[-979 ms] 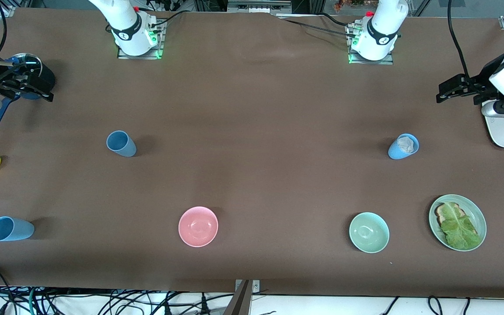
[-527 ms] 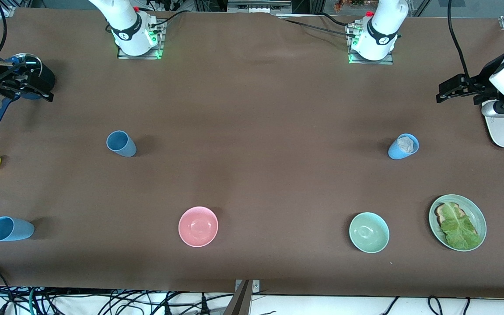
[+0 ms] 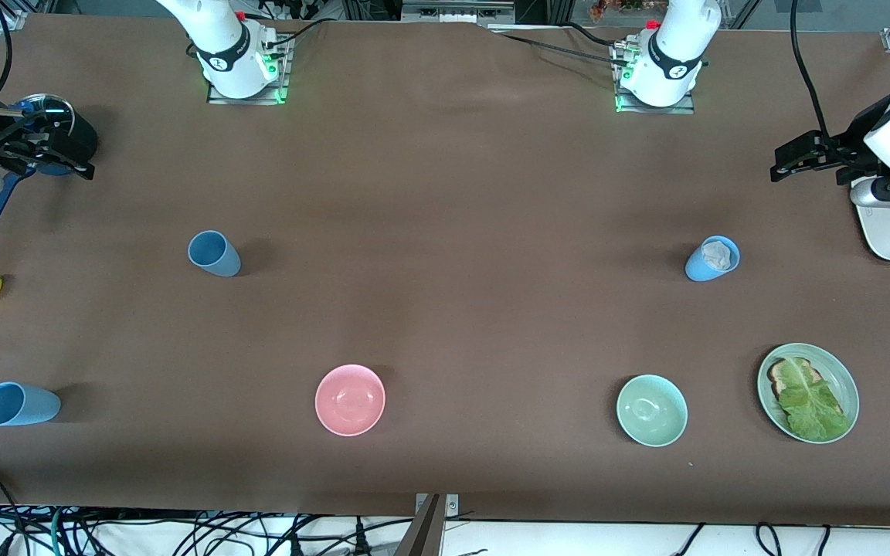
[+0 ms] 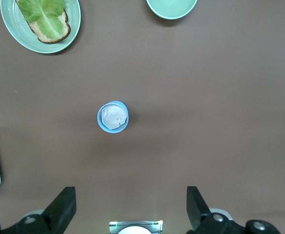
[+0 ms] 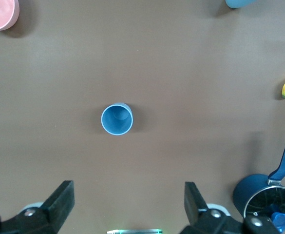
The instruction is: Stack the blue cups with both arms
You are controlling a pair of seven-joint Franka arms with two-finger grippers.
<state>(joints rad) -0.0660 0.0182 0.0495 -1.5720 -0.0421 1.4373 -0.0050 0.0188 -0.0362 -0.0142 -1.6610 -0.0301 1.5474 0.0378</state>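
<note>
Left gripper [image 4: 130, 191]: jaws wide, empty, high above the table near sky-blue cup [image 3: 712, 259], 3 o'clock on the table.
Right gripper [image 5: 127, 185]: wide, empty, high near slate-blue cup [image 3: 213, 253], 9 o'clock.
Hazard: crumpled wad [image 4: 114, 117] inside the sky-blue cup would likely block nesting.

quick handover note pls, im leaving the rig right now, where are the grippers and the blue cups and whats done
Left gripper: jaws open, empty, high over the bright blue cup, which stands upright near the left arm's end with a crumpled wad inside.
Right gripper: jaws open, empty, high over the slate-blue cup, upright and empty.
A third blue cup sits nearer the front camera at the right arm's end.
Done: nothing, no cup is grasped or stacked.
Left: grasp the cups and nest them; the wad may block nesting into that cup.
</note>
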